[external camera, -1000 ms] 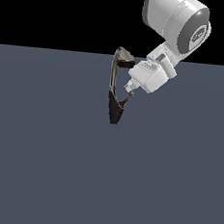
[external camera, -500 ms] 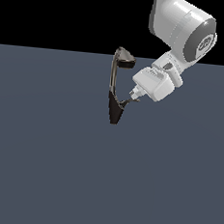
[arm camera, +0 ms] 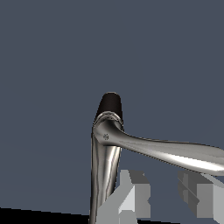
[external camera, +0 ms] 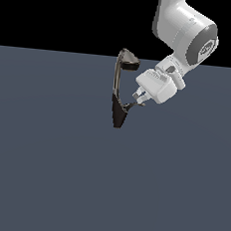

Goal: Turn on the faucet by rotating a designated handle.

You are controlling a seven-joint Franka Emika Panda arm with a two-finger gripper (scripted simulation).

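Nothing but bare grey floor (external camera: 47,171) around the faucet (external camera: 121,90).
My gripper (external camera: 138,101) sits at the handle (external camera: 128,108) tip, fingers (arm camera: 127,199) spread apart, gripping nothing.

flat dark blue-grey floor (external camera: 46,181), faucet (external camera: 118,113) standing on it, base apparently touching the surface

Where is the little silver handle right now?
The handle sticks out of the faucet base toward the exterior view's right, right by the gripper.
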